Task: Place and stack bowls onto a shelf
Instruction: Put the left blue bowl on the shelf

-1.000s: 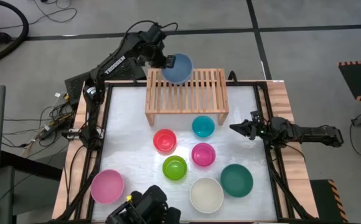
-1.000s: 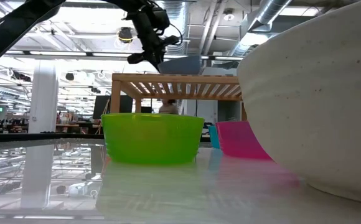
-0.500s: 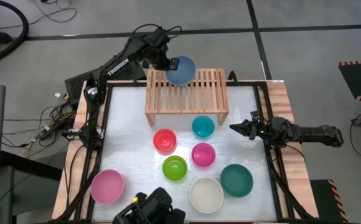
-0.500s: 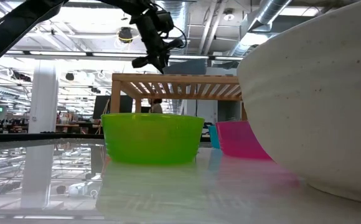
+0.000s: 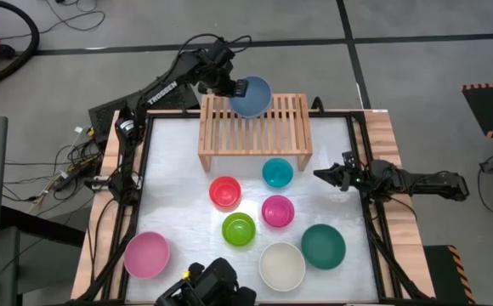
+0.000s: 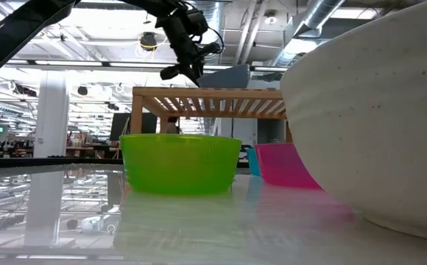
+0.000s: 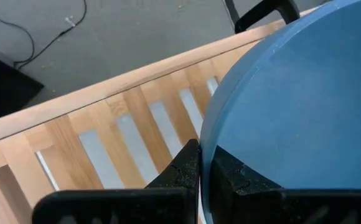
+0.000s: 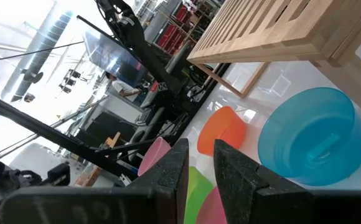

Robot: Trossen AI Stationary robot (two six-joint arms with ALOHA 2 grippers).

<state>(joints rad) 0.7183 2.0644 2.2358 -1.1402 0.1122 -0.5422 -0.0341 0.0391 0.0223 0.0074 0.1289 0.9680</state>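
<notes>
My left gripper (image 5: 233,87) is shut on the larger blue bowl (image 5: 252,95), in the air over the far middle part of the light-wood shelf (image 5: 255,129). The low view has that bowl (image 6: 227,76) just above the shelf's slatted top (image 6: 221,99). The red (image 5: 225,191), cyan (image 5: 277,172), magenta (image 5: 278,211), lime green (image 5: 239,229), cream-white (image 5: 281,266), dark teal (image 5: 323,246) and pink (image 5: 147,254) bowls stand upright on the table. My right gripper (image 5: 323,176) waits at the table's right edge, open by a narrow gap. My left gripper pinches the blue bowl's rim (image 7: 213,140) on the bowl's left side, one finger (image 7: 183,168) on each face of the wall. It reaches in from the table's far left. The bowl is lifted clear of the shelf and tilted.
The shelf stands at the table's far edge, its bars running near to far. The smaller bowls cluster in the table's middle, the larger ones along the near edge. The right wrist view looks past the cyan bowl (image 8: 311,140) at the shelf (image 8: 280,31). Cables lie on the floor to the left.
My left gripper has carried the blue bowl a little toward the table's right, from over the shelf's far edge, a little left of its middle, farther in over the slatted top. It has stayed shut on the rim. The right arm and the other bowls have kept still.
</notes>
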